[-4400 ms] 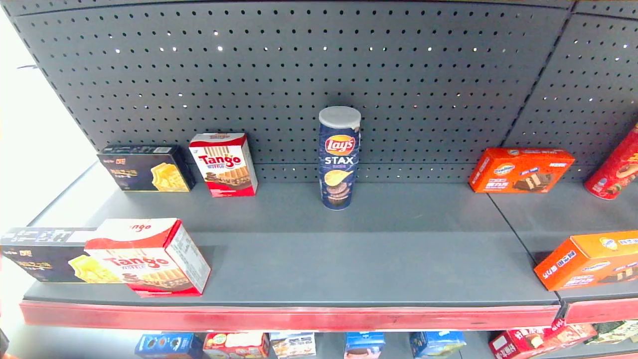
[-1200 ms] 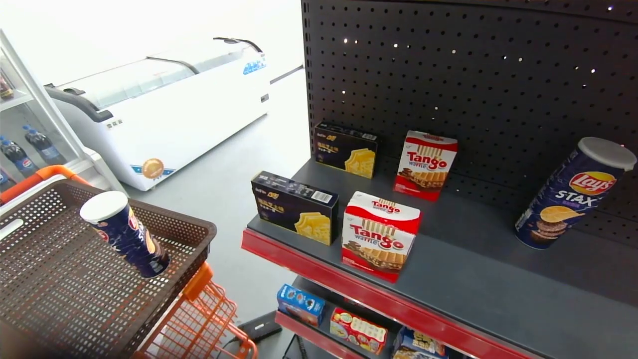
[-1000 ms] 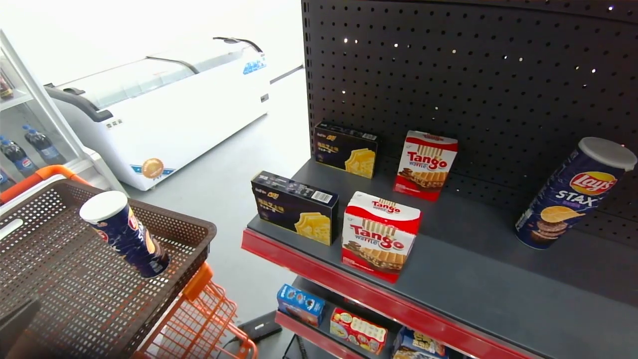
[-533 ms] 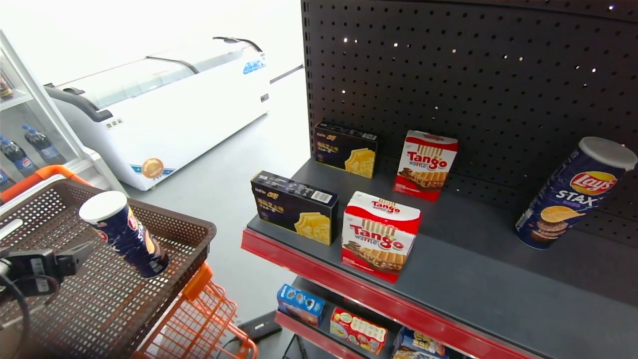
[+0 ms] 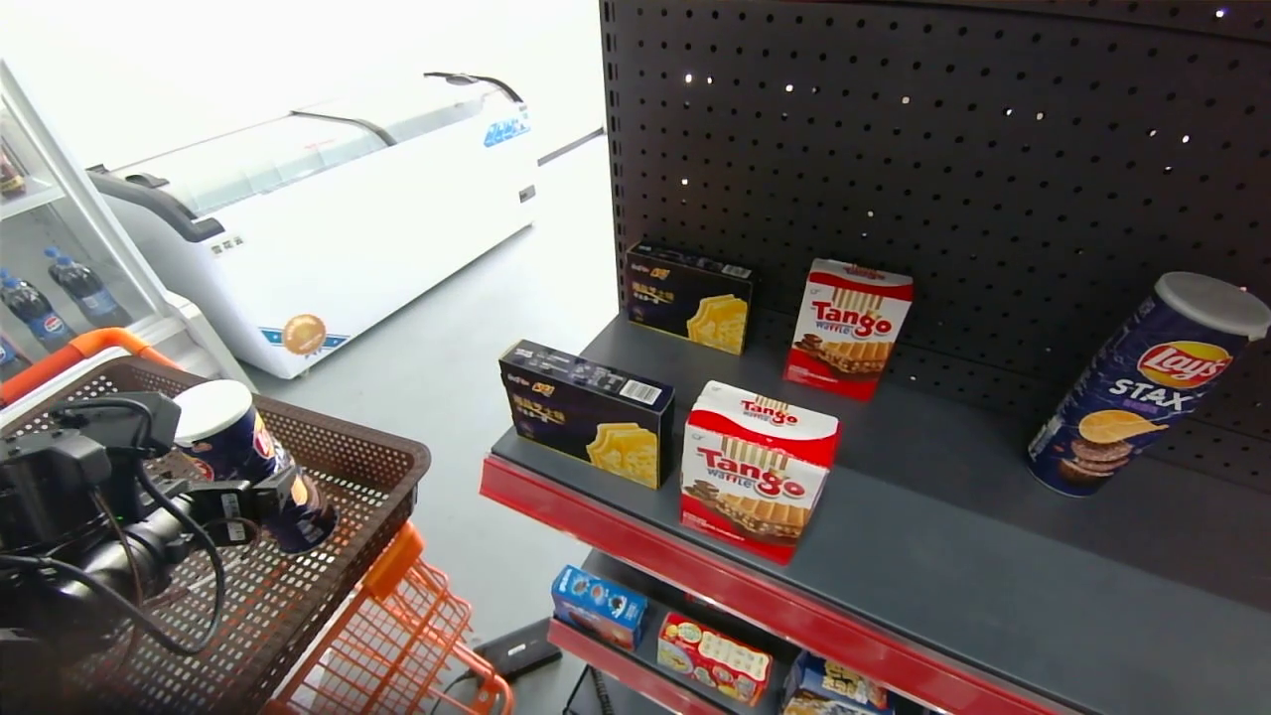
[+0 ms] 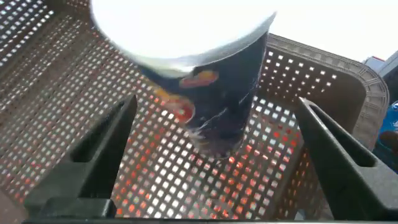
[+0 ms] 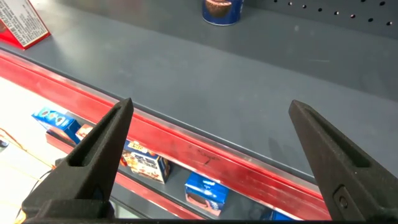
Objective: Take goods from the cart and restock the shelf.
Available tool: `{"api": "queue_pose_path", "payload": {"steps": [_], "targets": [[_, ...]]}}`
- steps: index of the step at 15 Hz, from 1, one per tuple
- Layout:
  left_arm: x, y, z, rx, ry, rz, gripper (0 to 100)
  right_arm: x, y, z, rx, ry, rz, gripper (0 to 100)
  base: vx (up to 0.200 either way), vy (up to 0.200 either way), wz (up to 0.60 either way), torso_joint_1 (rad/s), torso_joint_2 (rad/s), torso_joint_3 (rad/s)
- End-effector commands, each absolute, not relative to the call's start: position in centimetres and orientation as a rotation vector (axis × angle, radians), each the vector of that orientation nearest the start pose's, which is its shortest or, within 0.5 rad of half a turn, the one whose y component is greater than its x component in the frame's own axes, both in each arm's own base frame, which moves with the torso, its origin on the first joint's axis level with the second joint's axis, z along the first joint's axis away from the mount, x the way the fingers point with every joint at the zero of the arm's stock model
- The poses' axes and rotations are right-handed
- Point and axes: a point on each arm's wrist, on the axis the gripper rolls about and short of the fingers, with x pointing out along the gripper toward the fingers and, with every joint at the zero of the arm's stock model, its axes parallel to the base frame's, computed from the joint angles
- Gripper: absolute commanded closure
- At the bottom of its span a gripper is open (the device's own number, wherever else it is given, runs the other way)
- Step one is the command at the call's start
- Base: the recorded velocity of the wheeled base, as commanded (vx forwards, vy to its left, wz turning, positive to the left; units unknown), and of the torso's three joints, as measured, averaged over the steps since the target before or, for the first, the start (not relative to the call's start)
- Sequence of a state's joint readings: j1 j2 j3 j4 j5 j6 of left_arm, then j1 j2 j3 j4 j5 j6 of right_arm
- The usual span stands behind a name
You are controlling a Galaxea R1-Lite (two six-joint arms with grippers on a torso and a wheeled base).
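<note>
The left gripper (image 6: pixel 214 109) is spread wide, with one finger on each side of the can (image 5: pixel 213 412). The can stands in the cart basket (image 5: pixel 387 462). The right gripper (image 7: pixel 211 109) is spread wide near the shelf (image 7: pixel 261 81)

A white chest freezer (image 5: pixel 328 228) stands on grey floor (image 5: pixel 467 328); left of it is a glass-fronted drinks cooler (image 5: pixel 40 288), with bright light behind it.

Cart can (image 5: pixel 303 516) partly hiding behind the left gripper (image 5: pixel 226 452), its blurred lid (image 6: pixel 180 31) overrunning the frame edge.
</note>
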State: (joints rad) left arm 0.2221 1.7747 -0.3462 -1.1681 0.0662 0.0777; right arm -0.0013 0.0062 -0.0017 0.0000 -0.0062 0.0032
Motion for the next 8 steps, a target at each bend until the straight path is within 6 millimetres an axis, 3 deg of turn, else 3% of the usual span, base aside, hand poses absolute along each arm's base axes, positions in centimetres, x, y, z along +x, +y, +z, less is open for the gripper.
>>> {"api": "queue_pose_path", "payload": {"steps": [1, 8], "targets": [[27.7, 5.8, 7.9, 0.056, 0.309, 0.255, 0, -2.2, 0.0, 7.6, 0.003, 0.006, -0.008, 0, 0.0, 0.0, 0.0, 0.0, 0.0, 0.0], [31.4, 6.9, 7.0, 0.069, 0.179, 0.278, 0, -2.2, 0.0, 7.6, 0.003, 0.006, -0.008, 0, 0.0, 0.0, 0.0, 0.0, 0.0, 0.0]]}}
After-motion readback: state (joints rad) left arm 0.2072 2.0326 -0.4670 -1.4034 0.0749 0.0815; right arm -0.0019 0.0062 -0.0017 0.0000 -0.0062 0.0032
